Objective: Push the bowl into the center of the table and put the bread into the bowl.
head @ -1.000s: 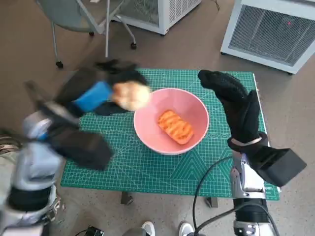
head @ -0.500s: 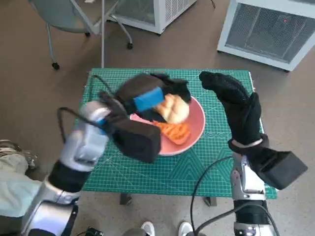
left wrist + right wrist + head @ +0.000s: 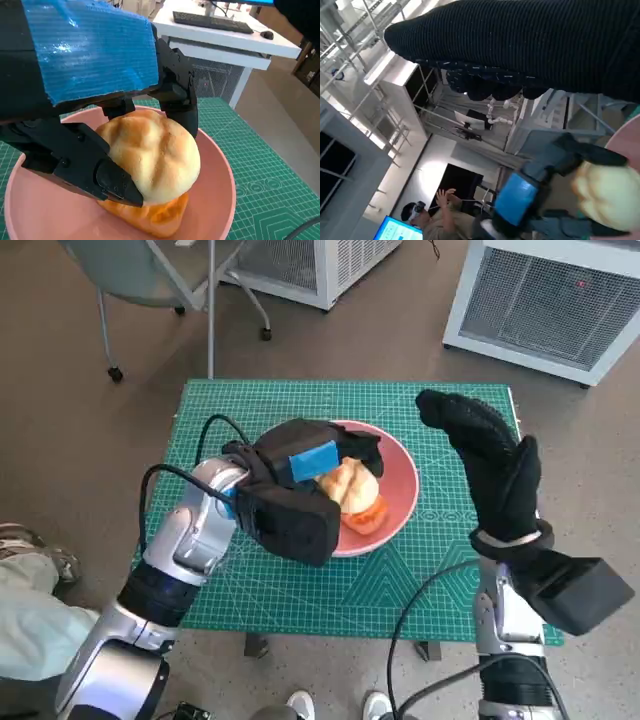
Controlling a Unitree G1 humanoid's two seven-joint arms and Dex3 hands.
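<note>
The pink bowl [image 3: 400, 495] sits near the middle of the green mat. An orange striped bread [image 3: 366, 516] lies inside it. My left hand [image 3: 312, 458] reaches over the bowl and holds a pale round bun [image 3: 350, 481] on top of that bread. In the left wrist view the black fingers [image 3: 182, 102] wrap the bun [image 3: 150, 150] from both sides, above the orange bread [image 3: 155, 222] in the bowl [image 3: 220, 195]. My right hand [image 3: 490, 465] hovers at the bowl's right, fingers spread, holding nothing. The right wrist view shows the glove [image 3: 530, 45], the left hand [image 3: 520, 197] and the bun [image 3: 607, 197].
The green cutting mat [image 3: 420, 585] covers the small table. A grey chair [image 3: 150, 280] stands behind the table at the left; white cabinets [image 3: 545, 305] stand behind at the right. A person's foot [image 3: 40, 555] shows at the left. A person [image 3: 440, 215] sits far off in the right wrist view.
My left hand has carried the bun from the bowl's left rim over the bowl and down onto the orange bread. The right hand has hardly moved.
</note>
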